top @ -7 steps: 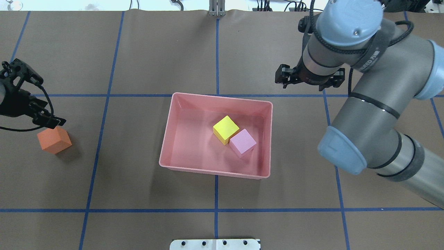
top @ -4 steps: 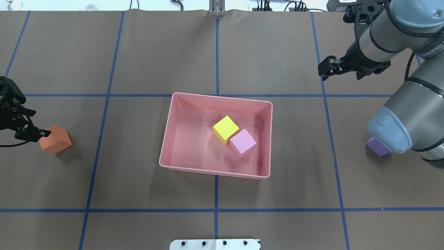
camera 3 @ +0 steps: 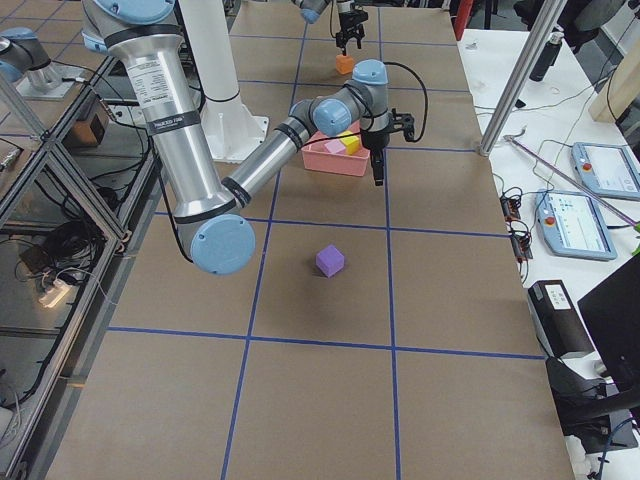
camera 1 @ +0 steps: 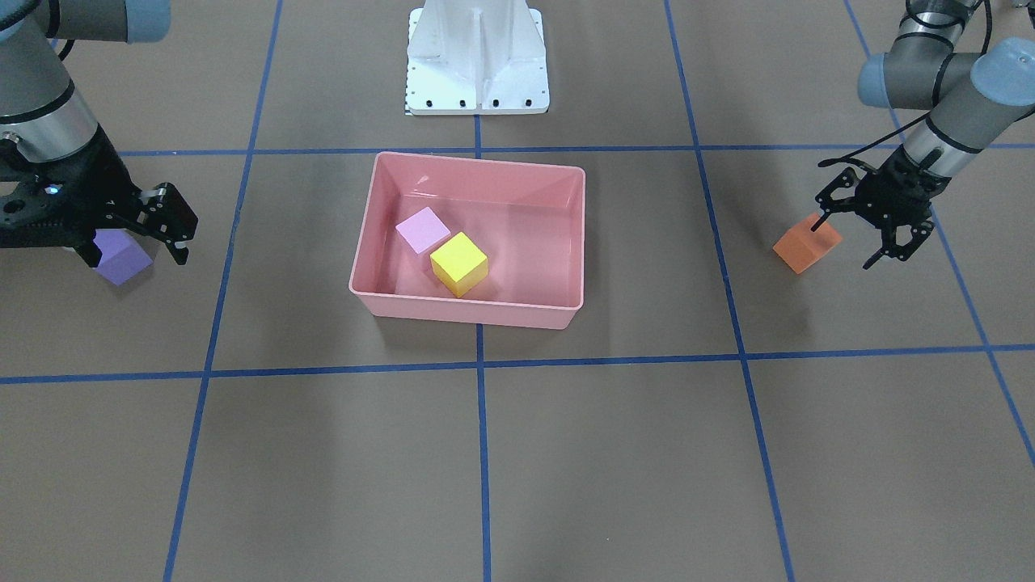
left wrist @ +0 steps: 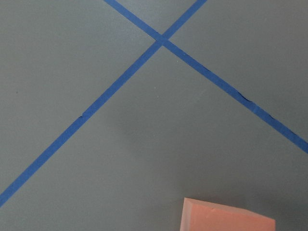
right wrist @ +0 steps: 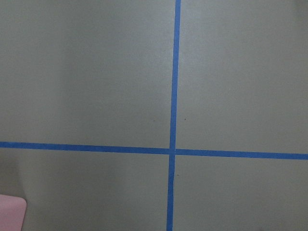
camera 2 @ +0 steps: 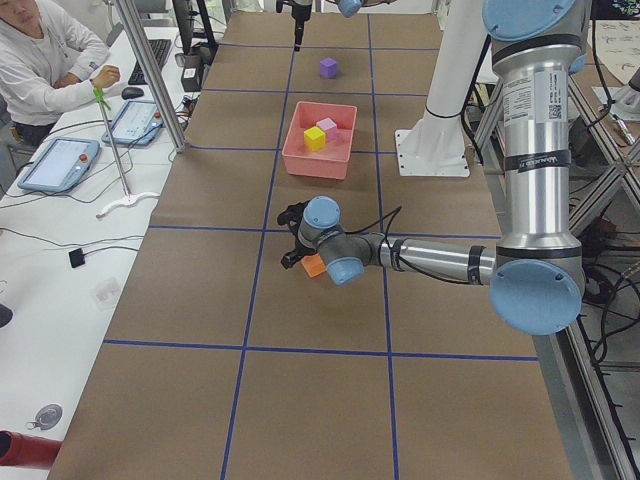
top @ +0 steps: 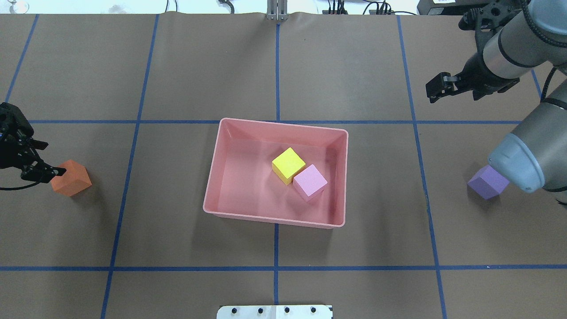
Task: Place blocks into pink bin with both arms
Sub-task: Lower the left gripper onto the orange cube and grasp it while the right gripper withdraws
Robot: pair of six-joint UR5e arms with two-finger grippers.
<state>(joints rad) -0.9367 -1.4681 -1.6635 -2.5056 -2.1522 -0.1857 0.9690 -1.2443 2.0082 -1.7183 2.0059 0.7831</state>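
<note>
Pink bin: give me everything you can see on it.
The pink bin is a shallow rectangular tray of glossy salmon plastic with rounded corners and a thin rim. It sits upright and flat on the brown table, near the centre, straddling a blue tape line. Inside, toward the robot's right, lie a yellow block and a light pink block, side by side and seemingly touching. Nothing else touches it.

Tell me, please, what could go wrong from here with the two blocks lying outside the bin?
The left tool is open but off to one side of the orange block, its fingertips still above it: closing now would shut on air.
The yellow block and the light pink block crowd one half of the pink bin; a block dropped on them could bounce out.
</note>
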